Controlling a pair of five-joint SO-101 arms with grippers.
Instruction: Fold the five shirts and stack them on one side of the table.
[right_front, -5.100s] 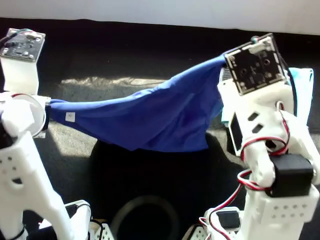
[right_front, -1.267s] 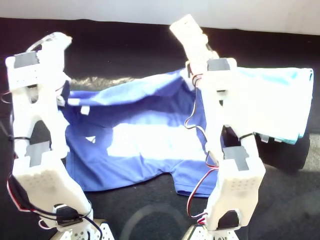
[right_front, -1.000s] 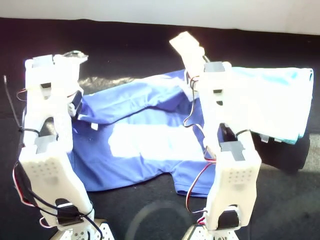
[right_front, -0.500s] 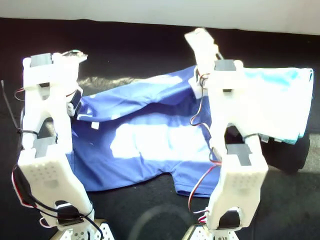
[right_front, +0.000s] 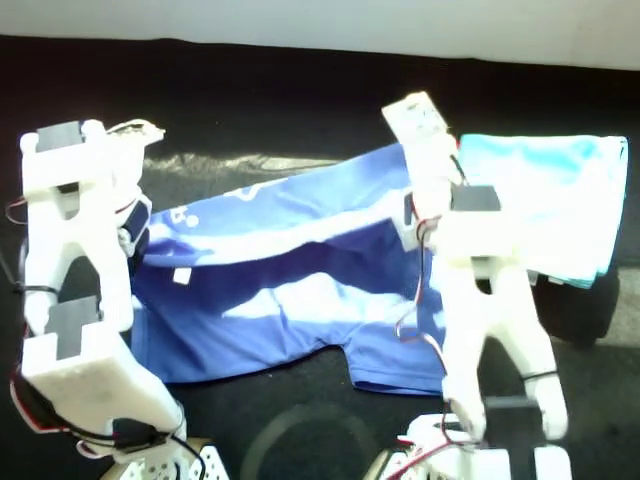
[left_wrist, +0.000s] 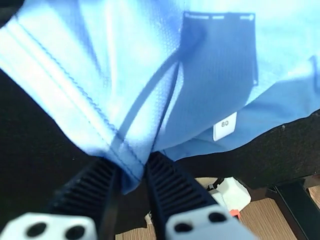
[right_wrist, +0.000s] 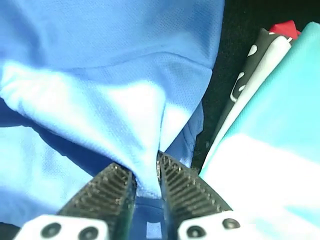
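A blue shirt (right_front: 290, 270) lies spread across the middle of the black table, its far edge lifted into a fold. My left gripper (left_wrist: 131, 175) is shut on the blue shirt (left_wrist: 150, 75) at a hemmed edge, at the shirt's left end (right_front: 140, 225) in the high view. My right gripper (right_wrist: 145, 182) is shut on a pinch of the blue shirt (right_wrist: 100, 90), at its right end (right_front: 410, 200) in the high view. A folded light-blue shirt (right_front: 560, 210) tops a stack at the right side of the table.
The stack at the right holds darker folded shirts (right_wrist: 250, 75) under the light-blue one (right_wrist: 270, 165), right beside my right gripper. Black table surface (right_front: 250, 100) stretches behind the blue shirt. A white wall runs along the far edge.
The hanging shirt was laid out on the table. In the last second both grippers have pulled its far edge toward the near side, deepening the fold, and the right arm has leaned right.
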